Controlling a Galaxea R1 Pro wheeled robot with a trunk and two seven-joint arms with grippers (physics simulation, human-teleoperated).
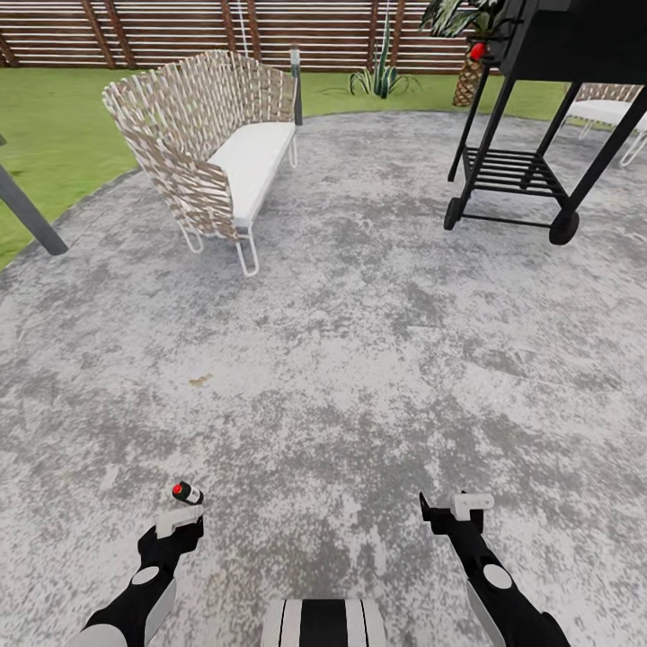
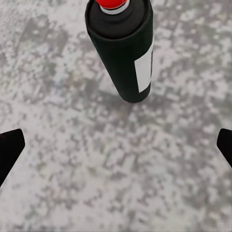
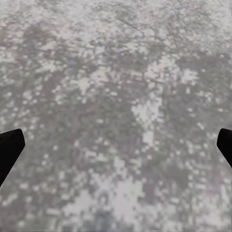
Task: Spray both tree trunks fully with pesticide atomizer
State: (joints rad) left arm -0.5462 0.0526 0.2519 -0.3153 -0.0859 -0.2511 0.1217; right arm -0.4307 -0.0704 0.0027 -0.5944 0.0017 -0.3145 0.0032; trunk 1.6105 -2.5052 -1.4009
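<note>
Two black-and-white arms reach low over mottled grey stone paving (image 1: pixel 359 359). The left gripper (image 1: pixel 177 521) hangs just short of the pesticide atomizer (image 1: pixel 188 492) — a small dark bottle with a red top, standing on the paving right beyond the fingertips. In the left wrist view the atomizer (image 2: pixel 123 48) shows a dark green-black body, a white label on one side and a red cap; the black fingers (image 2: pixel 9 150) sit spread wide at either edge, released and not touching the bottle. The right gripper (image 1: pixel 460 508) hovers over bare paving, well apart from the atomizer; in the right wrist view its fingers (image 3: pixel 9 147) are likewise spread wide with nothing between them.

Farther out, a small tan mark (image 1: pixel 199 380) lies on the stone. Beyond it, to the left, stands a woven-back garden sofa (image 1: pixel 216 144) with a white cushion — to the right, a black wheeled grill cart (image 1: pixel 530 135). A green lawn (image 1: pixel 54 135) borders the paving, a spiky plant (image 1: pixel 382 79) and a palm with a criss-cross trunk (image 1: pixel 467 76) grow at its far edge, and a brown slatted fence (image 1: pixel 180 31) closes the background.
</note>
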